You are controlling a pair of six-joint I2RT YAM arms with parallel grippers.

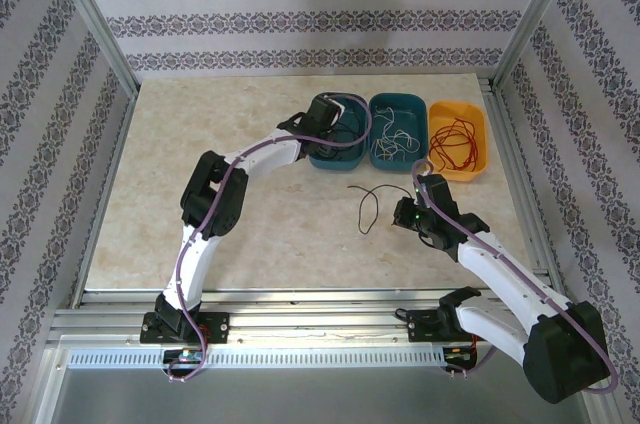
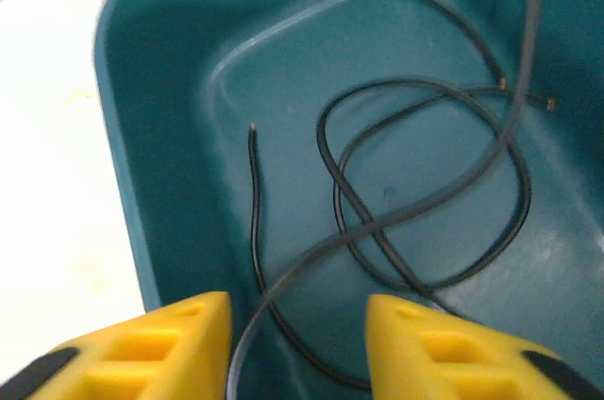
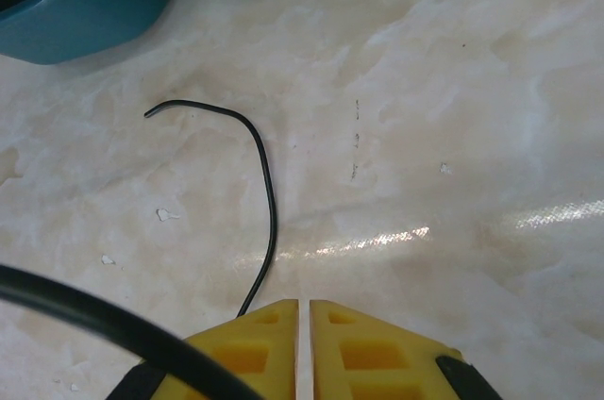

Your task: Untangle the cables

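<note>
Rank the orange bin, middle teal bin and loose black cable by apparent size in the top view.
Orange bin and middle teal bin: alike, no telling which is larger.
Loose black cable: smallest, a thin strand.

Black cable point(image 3: 269, 202) end hidden under right tool point(image 3: 304, 306).

The top view looks down from behind the near edge over the whole desk point(image 1: 250, 234). Within it, the left wrist view peers closely into the leftmost teal bin point(image 2: 142, 136), the right wrist view low over the black cable point(image 3: 269, 192).
</note>
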